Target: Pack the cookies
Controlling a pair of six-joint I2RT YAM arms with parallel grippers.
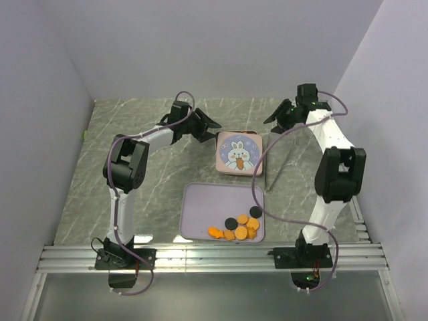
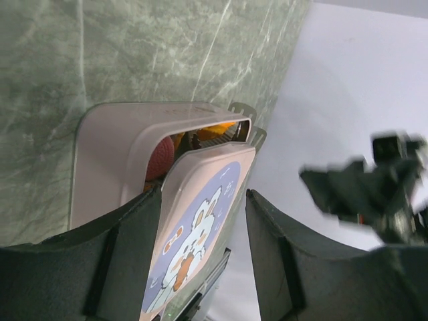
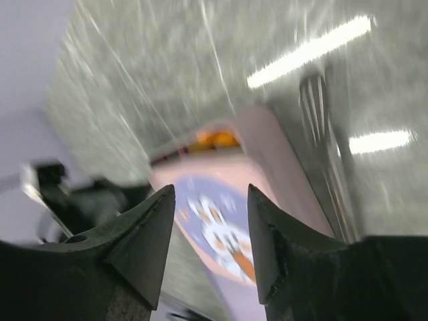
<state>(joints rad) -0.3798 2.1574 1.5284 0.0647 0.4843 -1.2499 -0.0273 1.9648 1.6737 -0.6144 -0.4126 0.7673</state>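
A square pink tin (image 1: pixel 239 153) with a rabbit lid sits behind the lavender tray (image 1: pixel 200 207). Several cookies (image 1: pixel 239 228), orange with a few black rounds, lie in the tray's near right corner. In the left wrist view the lid (image 2: pixel 200 221) sits askew on the tin (image 2: pixel 107 154), and orange cookies (image 2: pixel 214 132) and a pink round (image 2: pixel 160 157) show through the gap. My left gripper (image 1: pixel 208 125) is open, just left of the tin's far corner; in its own view (image 2: pixel 204 200) it frames the lid. My right gripper (image 1: pixel 275 115) is open and empty, above the table right of the tin; its own view (image 3: pixel 210 194) is blurred.
Metal tongs (image 1: pixel 275 166) lie on the marble table right of the tin, also in the right wrist view (image 3: pixel 321 127). Grey walls close in the back and both sides. A rail runs along the near edge.
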